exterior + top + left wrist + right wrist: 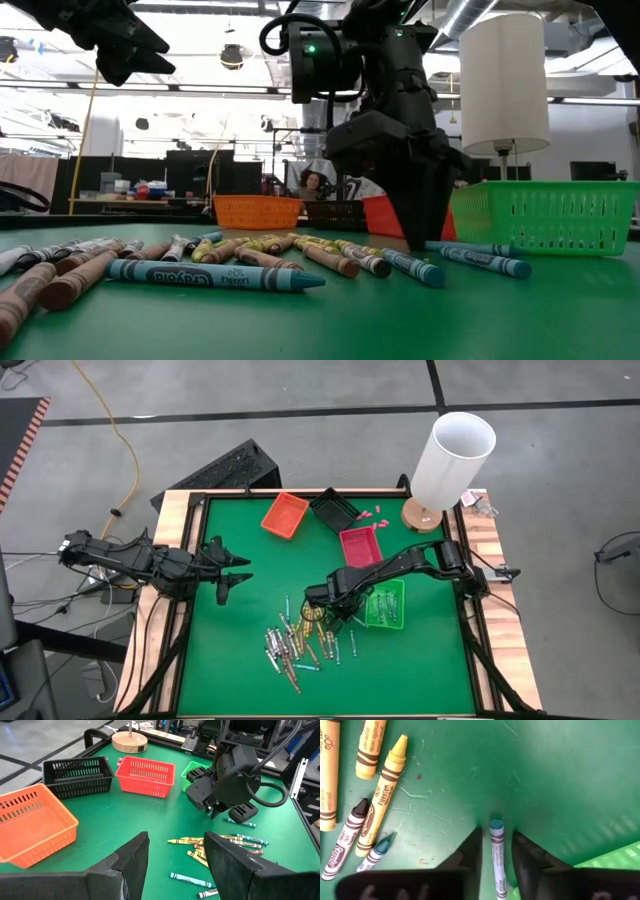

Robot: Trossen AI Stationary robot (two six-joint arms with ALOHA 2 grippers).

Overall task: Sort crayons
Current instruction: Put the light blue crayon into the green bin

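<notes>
The right gripper (318,600) stands down on the green table (240,660) at the pile's two o'clock edge, its fingers (470,851) on either side of a light blue crayon (496,857), though whether they pinch it I cannot tell. The other crayons (295,645) lie scattered mostly at eight o'clock of it, the green tray (388,605) at three o'clock. The left gripper (238,570) hangs open above the table's nine o'clock side.

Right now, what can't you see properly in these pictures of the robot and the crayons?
- Right gripper: a blue crayon lies between its fingers; whether they already pinch it is unclear, and the right wrist view's bottom edge cuts the crayon off.
- Crayon pile: too small in the high view to count.
- Green basket: its wall hides the inside in the low view.
- Left gripper: open, holding nothing.
</notes>
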